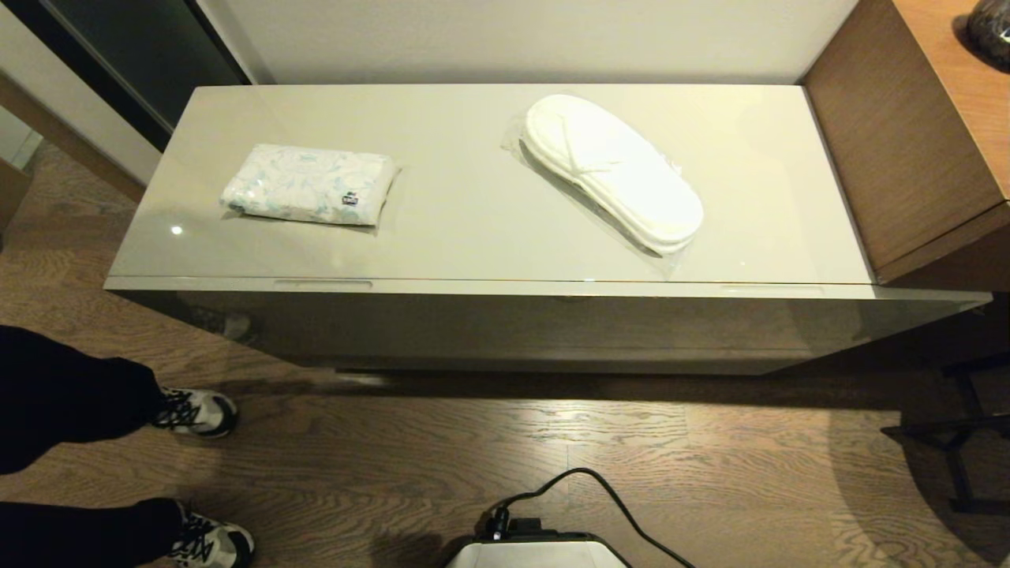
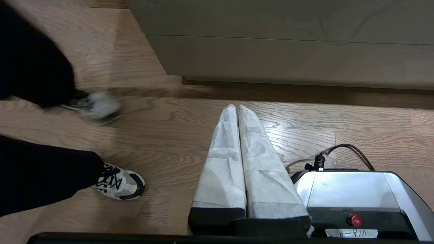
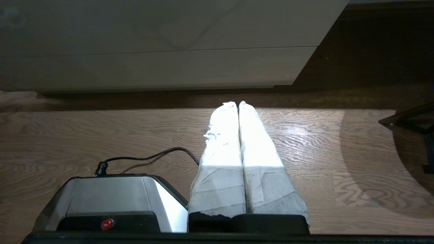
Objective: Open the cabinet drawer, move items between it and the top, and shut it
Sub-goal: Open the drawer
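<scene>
Task looks at the very start, nothing done yet. The cabinet drawer (image 1: 544,289) is fully closed, its front flush under the tabletop, both slot handles untouched. Left to do, as I judge: open the drawer, swap the items between inside and top, then close it again.

Nearest: the left gripper (image 2: 236,107) hangs low over the wood floor (image 1: 473,442), fingers pressed together with no gap, holding nothing and touching nothing. The right gripper (image 3: 237,103) is the same: fingers together, empty, over the floor. Between the two grippers sits the robot base (image 1: 536,552) with a black cable. On the outer side of the left gripper stand a person's legs and sneakers (image 2: 118,183), near but apart from it.

Beyond both grippers, across a strip of floor, is the lower cabinet front, well above which comes the drawer. Farther and higher is the tabletop (image 1: 473,197): the tissue pack (image 1: 312,185) lies on the left-gripper side, the wrapped slippers (image 1: 615,170) more to the right-gripper side, the two well apart. No snack bag visible; maybe inside the drawer, cannot tell. Past the right gripper's side stands a taller brown wooden unit (image 1: 907,142).
</scene>
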You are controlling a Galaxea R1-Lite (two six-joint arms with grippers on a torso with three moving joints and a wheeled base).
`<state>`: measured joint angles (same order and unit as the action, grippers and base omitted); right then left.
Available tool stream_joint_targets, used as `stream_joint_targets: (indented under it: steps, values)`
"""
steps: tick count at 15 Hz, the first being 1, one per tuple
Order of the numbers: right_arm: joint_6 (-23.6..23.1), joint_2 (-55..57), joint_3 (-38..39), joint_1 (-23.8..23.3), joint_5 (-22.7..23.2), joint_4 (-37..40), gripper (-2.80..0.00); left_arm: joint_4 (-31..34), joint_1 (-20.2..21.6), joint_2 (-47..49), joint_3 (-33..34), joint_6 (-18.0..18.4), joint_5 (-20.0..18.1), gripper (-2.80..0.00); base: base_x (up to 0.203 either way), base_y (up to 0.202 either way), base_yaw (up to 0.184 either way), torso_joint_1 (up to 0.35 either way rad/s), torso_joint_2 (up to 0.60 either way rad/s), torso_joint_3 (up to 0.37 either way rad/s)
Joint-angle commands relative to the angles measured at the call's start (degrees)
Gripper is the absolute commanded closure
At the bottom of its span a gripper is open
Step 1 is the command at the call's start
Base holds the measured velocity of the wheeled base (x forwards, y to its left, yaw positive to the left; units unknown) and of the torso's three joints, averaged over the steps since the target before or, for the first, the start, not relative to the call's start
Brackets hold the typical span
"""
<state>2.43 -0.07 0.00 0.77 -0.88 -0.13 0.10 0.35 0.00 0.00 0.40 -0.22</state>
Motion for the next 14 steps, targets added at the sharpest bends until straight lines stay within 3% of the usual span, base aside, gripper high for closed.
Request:
stream_joint_targets:
  steps: [1, 11, 14]
  values:
    - [0.0, -1.3, 0.2, 0.0, 0.0, 0.0, 0.00, 0.0, 0.0, 0.0, 0.0, 0.0, 0.0, 0.00, 0.000, 0.000, 0.000, 0.000, 0.00, 0.000]
    - [0.0, -1.3, 0.2, 0.0, 0.0, 0.0, 0.00, -0.5, 0.1, 0.1, -0.1, 1.1, 0.1, 0.00, 0.000, 0.000, 0.000, 0.000, 0.00, 0.000]
    - [0.0, -1.2, 0.2, 0.0, 0.0, 0.0, 0.00, 3.5, 0.1, 0.0, -6.2, 1.8, -0.5, 0.00, 0.000, 0.000, 0.000, 0.000, 0.00, 0.000]
